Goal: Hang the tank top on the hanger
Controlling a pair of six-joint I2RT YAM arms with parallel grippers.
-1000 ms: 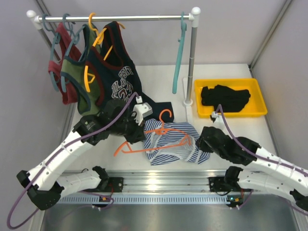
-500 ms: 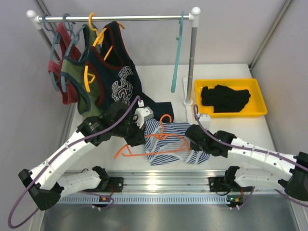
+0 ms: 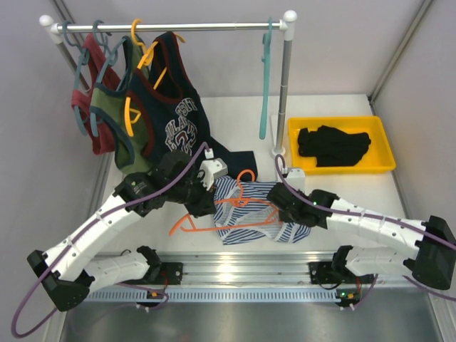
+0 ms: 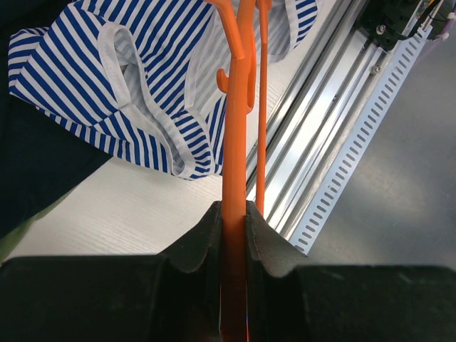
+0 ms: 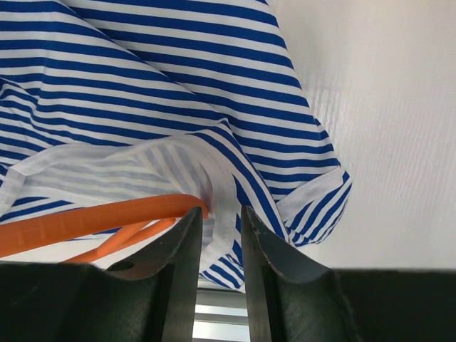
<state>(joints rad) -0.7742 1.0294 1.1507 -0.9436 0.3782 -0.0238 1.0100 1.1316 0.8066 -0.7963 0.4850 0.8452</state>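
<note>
Tank top (image 3: 242, 234): it lies crumpled on the counter (image 3: 335, 107) between your two arms, close to the front edge, with the pale trim showing.

Hanger (image 4: 234, 142): your left gripper holds it up above the tank top with the hook pointing toward the rail (image 3: 214, 26). Its left end juts out past the fabric in the air, above bare counter.

Your left fingers (image 4: 201, 242) are clamped on the hanger's bar, one on each side, with no gap showing. They sit at the tank top's left edge.

Your right fingers (image 5: 178, 256) are at the tank top's right side, tips low over the fabric and standing a little apart. A band of pale trim lies in the gap. The orange end of the hanger meets that band just beside one fingertip. You cannot tell whether the fingers actually grip the trim.

Further out, the navy top with lettering (image 3: 178, 121) hangs from the rail at the left among other tops. A teal hanger (image 3: 264, 92) hangs near the rail's right post. Right of the post is a yellow tray (image 3: 340, 121) holding a black garment (image 3: 333, 146).
</note>
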